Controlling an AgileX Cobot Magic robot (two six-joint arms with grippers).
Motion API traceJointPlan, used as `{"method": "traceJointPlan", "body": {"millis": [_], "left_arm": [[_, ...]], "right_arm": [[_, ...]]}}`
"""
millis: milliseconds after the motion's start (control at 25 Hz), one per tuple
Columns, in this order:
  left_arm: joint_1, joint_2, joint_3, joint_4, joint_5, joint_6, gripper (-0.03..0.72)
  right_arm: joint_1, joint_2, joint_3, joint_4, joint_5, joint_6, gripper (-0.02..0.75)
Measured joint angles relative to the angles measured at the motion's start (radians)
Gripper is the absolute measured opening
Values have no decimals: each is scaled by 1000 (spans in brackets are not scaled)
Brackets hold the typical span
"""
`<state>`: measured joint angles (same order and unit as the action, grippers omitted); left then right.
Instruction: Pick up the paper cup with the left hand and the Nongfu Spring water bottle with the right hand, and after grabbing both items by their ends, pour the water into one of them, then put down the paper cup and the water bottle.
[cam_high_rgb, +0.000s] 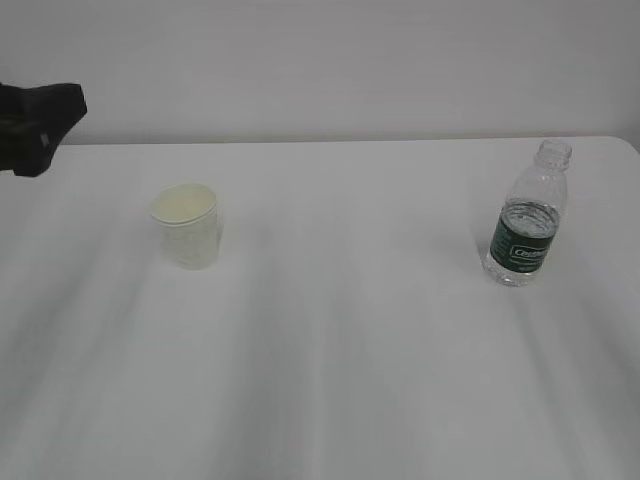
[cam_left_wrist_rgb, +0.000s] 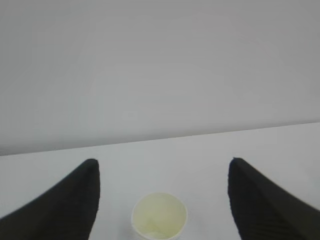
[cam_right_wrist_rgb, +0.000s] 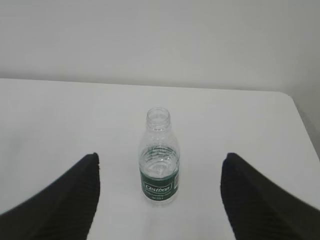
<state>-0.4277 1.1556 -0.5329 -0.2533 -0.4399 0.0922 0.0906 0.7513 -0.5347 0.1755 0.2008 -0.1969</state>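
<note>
The white paper cup (cam_high_rgb: 186, 227) stands upright on the left of the table, its cream inside showing. In the left wrist view the paper cup (cam_left_wrist_rgb: 159, 216) sits low between the two fingers of my left gripper (cam_left_wrist_rgb: 163, 162), which is open and apart from it. A black part of the left hand (cam_high_rgb: 40, 125) shows at the far left edge. The C'estbon water bottle (cam_high_rgb: 528, 215) stands upright and capless on the right. My right gripper (cam_right_wrist_rgb: 160, 156) is open, short of the bottle (cam_right_wrist_rgb: 159, 157). Water (cam_right_wrist_rgb: 159, 170) fills the bottle to just above the green label.
The white table (cam_high_rgb: 350, 350) ends at a pale wall behind, and its rounded right corner (cam_high_rgb: 625, 145) lies just behind the bottle. Nothing else stands on the table between cup and bottle.
</note>
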Motion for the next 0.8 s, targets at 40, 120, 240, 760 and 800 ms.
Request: {"method": "traceJointPlan", "body": {"millis": [40,120,240,760,800], "left_arm": [[0,0,18,-16,-14,0,576],[0,0,52,-35,-53,0,575],[0,0,93,-48,-93,0,575],[0,35,117,-51,-121,0,564],[0,45,117,-51,-121,0,561]], "right_arm": [[0,0,0,1,-12,0,573],[0,1,17,2,-31,0,573],[0,1,65,16,-40,0,573],[0,2,214,80,-110,0,573],[0,2,228,80,-117,0,573]]}}
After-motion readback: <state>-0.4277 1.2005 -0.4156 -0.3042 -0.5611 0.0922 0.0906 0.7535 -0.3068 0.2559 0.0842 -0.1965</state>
